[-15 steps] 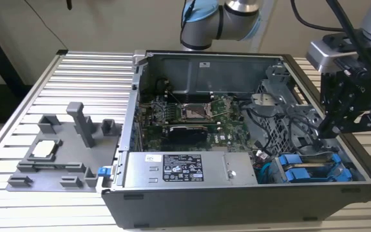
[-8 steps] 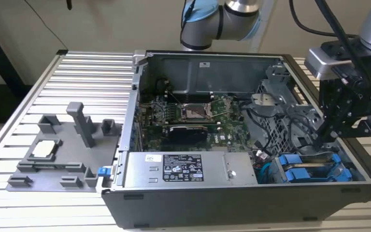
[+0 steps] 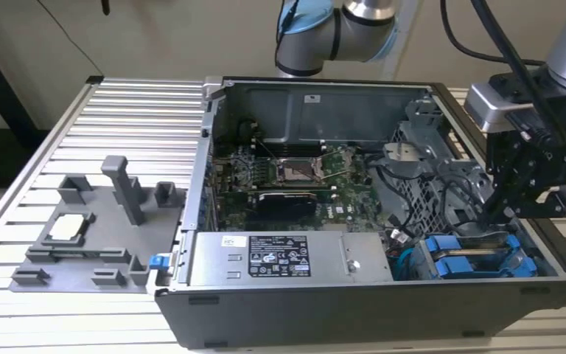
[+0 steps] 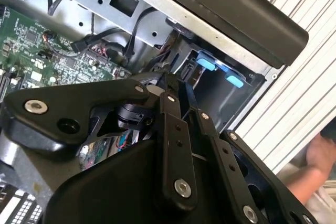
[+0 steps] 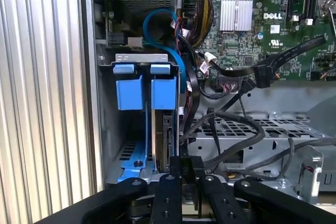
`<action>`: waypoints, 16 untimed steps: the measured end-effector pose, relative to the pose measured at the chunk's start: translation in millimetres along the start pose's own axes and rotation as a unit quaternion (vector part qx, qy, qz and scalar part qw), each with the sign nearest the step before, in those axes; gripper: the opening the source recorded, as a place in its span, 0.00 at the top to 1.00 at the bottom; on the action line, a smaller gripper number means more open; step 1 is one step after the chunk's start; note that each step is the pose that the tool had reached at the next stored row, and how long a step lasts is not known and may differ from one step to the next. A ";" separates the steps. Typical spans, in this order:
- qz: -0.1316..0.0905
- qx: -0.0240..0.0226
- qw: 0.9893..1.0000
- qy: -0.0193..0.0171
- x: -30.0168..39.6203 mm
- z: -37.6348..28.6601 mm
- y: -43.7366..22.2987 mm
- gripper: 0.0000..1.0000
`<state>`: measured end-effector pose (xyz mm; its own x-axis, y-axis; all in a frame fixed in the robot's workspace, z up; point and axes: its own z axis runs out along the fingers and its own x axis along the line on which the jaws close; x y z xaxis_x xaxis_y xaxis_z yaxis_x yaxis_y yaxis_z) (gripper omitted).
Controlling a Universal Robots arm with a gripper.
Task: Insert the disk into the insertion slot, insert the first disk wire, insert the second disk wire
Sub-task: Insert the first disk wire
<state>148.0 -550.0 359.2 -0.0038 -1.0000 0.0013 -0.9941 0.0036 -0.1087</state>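
Disk (image 5: 167, 129) edge-on in insertion slot (image 5: 123, 129), long axis straight away from our gripper (image 5: 187, 163); we see fingers pinched narrow.

The claw (image 5: 184, 163) is matt black, studded with silver screw heads. Just ahead of it the disk (image 5: 167, 129) is silver-grey in a bright blue carrier, with a second blue carrier (image 5: 129, 92) alongside. The insertion slot (image 5: 109, 129) has plain grey metal walls. The drive cage plate (image 5: 236, 129) beside the claw is grey, dotted with perforations. Black cables (image 5: 231, 148) lie over it, and a blue cable (image 5: 157, 17) loops farther off. The motherboard (image 3: 298, 173) is green. The power-supply box (image 3: 362, 259) is grey with a white label printed in black. The desk (image 3: 135, 110) is silver with parallel ribs.
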 end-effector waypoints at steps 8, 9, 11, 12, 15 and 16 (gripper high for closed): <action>0.000 0.000 1.000 0.000 0.7 3.7 0.1 0.81; 0.000 0.000 1.000 0.000 1.2 5.0 0.0 0.81; 0.000 0.000 1.000 0.000 2.3 7.3 -0.7 0.81; 0.000 0.000 1.000 0.000 2.9 8.5 -1.1 0.81; 0.000 0.000 1.000 0.000 5.3 11.0 -1.9 0.81; 0.000 0.000 1.000 0.000 6.4 11.9 -1.8 0.81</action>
<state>151.1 -556.4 347.6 -0.0036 -1.0000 0.0012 -0.9941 0.0034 -0.1088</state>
